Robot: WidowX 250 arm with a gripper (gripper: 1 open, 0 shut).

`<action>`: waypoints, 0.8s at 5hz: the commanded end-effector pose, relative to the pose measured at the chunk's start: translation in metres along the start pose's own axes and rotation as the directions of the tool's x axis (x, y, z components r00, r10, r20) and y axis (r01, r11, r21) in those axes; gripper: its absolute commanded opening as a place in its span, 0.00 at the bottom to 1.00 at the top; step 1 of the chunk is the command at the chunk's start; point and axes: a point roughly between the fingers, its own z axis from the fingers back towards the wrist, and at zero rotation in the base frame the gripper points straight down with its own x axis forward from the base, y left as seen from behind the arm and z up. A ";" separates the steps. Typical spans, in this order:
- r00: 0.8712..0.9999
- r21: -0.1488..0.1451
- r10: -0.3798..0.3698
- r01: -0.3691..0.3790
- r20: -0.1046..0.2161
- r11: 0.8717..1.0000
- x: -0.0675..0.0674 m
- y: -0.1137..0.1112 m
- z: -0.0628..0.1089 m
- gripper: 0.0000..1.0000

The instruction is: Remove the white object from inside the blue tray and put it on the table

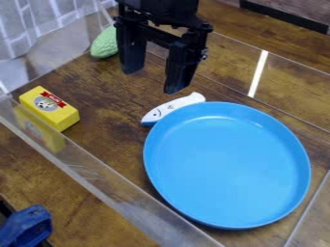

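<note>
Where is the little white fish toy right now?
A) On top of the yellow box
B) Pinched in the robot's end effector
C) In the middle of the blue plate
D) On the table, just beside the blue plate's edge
D: the white fish toy lies on the table just outside the rim of the blue plate, below the open end effector, which holds nothing.
</note>
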 end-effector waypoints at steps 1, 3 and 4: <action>1.000 0.003 -0.013 0.013 -0.003 1.000 0.005 -0.001 -0.007 1.00; 0.999 0.025 -0.032 0.031 0.036 0.999 0.035 -0.003 -0.027 1.00; 0.998 0.035 -0.036 0.034 0.043 0.999 0.042 -0.003 -0.035 1.00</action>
